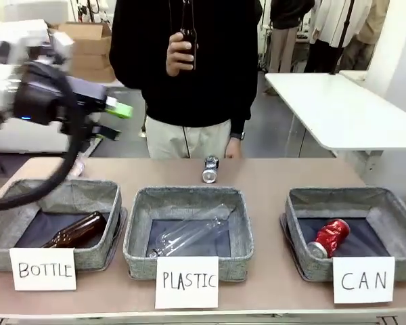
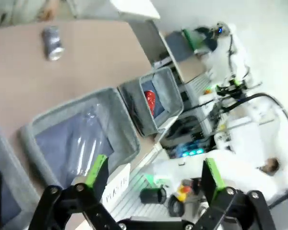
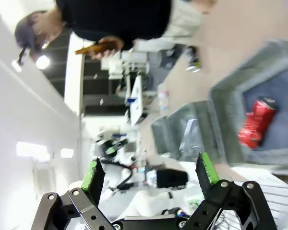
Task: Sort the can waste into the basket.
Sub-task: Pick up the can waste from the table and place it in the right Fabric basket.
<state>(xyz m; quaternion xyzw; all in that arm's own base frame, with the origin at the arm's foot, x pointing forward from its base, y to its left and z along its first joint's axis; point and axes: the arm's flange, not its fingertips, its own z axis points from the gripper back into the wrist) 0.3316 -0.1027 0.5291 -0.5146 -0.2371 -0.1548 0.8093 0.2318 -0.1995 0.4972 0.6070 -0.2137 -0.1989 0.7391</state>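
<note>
Table: three grey fabric baskets in a row along the near edge, signed BOTTLE, PLASTIC and CAN.
Person: stands at the far side; one hand holds a dark glass bottle upright at chest height.
CAN basket: rightmost.
PLASTIC basket: middle, with a clear plastic bottle lying inside.
BOTTLE basket: leftmost, with a brown glass bottle lying inside.
Left gripper: raised above the BOTTLE basket, jaws wide apart, holding nothing.
Right gripper: jaws wide apart, nothing between them.
Red can: lies in the CAN basket.
Blue and silver can: on bare table behind the PLASTIC basket, near the person.
</note>
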